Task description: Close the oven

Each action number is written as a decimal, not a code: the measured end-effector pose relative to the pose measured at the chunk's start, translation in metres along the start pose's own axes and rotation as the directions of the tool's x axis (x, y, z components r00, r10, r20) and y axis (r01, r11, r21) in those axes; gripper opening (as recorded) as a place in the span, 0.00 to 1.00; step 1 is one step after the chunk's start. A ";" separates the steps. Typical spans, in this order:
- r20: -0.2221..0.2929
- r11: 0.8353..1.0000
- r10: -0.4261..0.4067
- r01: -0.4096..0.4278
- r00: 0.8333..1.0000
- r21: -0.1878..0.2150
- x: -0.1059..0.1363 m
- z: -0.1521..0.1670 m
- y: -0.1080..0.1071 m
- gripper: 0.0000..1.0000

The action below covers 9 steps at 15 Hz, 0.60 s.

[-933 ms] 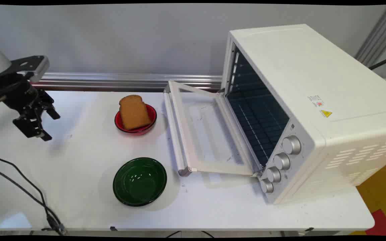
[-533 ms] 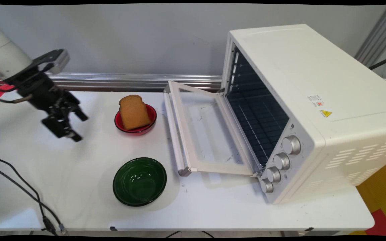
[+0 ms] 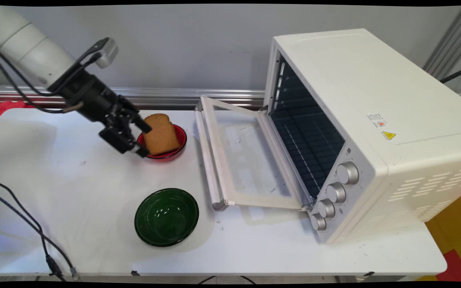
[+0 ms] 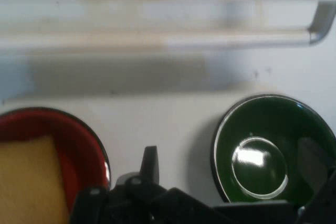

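Bread [image 3: 160, 134] in the red bowl [image 3: 179, 138] near the table's [image 3: 74, 208] back edge sits just beside my wide-open gripper [image 3: 143, 141], so closing in around it looks like what comes next.

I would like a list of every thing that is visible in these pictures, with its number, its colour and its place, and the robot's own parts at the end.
slice of bread: one, brown, leaning in the red bowl.
red bowl: one, red with a dark rim, at the table's far middle, left of the oven door.
green bowl: one, dark green, empty, near the table's front edge.
toaster oven: one, white, on the table's right side, with four silver knobs.
oven door: one, white frame with a glass pane, folded down open.
table: one, white.
cables: black, at the left front.
arm: one, white, entering from the upper left.
gripper: one, black, open, just left of the bread.
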 end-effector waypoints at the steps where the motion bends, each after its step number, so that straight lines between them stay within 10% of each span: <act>1: -0.011 1.000 0.013 -0.013 1.000 0.013 0.005 0.003 0.000 1.00; 3: -0.022 0.998 0.042 -0.041 0.999 0.037 0.011 0.008 -0.002 1.00; 4: -0.022 0.998 0.052 -0.051 0.998 0.047 0.012 0.010 -0.003 0.00; 9: -0.018 0.994 0.079 -0.077 0.997 0.072 0.016 0.020 -0.004 0.00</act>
